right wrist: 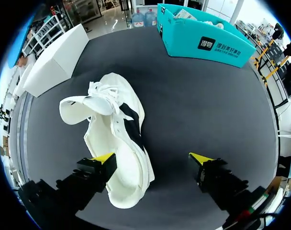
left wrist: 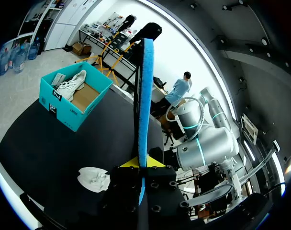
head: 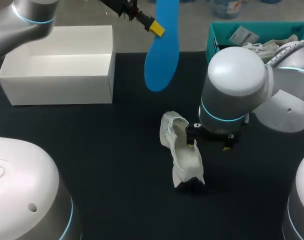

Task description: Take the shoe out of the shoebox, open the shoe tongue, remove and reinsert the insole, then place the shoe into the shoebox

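The surface (head: 92,150) has much bare room in the middle, but the white box (head: 57,90) sits at its far left edge, a long carry where a weak grip could drop things. The shoe (head: 184,155) lies in the middle, held by nothing. The right jaws are wide open, one finger at its rim; a push could tip it. The left jaws pinch the insole (head: 162,60) near its middle, up high; it could swing and miss.

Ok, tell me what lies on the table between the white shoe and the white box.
Nothing. The stretch of black table between the white shoe and the white box is bare, as the right wrist view shows; the head view agrees.
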### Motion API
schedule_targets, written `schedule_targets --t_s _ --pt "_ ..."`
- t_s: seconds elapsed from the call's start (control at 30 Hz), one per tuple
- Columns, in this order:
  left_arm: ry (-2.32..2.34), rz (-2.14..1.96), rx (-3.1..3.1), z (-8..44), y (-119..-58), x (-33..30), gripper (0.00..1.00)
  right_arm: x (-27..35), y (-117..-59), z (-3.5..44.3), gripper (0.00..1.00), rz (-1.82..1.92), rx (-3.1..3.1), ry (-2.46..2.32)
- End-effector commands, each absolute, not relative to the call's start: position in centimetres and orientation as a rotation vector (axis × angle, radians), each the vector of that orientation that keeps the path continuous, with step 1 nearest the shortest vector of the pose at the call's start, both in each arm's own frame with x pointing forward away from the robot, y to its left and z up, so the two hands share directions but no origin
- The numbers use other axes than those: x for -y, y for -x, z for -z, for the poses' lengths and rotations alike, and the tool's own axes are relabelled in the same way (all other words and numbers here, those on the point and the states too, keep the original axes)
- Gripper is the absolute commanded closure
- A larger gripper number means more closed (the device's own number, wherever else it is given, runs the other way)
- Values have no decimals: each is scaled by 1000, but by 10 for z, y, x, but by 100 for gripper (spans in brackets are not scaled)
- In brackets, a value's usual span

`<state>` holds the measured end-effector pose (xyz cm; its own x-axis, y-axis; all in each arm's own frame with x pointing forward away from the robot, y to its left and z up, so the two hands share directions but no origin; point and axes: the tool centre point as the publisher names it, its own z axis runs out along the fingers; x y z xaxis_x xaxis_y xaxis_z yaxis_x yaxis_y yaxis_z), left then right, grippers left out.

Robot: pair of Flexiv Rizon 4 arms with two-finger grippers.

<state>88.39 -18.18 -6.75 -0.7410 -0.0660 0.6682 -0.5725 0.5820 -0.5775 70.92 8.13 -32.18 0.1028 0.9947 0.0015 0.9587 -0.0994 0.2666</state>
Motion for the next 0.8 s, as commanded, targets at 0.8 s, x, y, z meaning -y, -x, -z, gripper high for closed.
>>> schedule_targets --t_s 0.8 --pt "-504 -1099 2213 68 -884 182 100 -86 -710 314 0 -475 -2034 -2333"
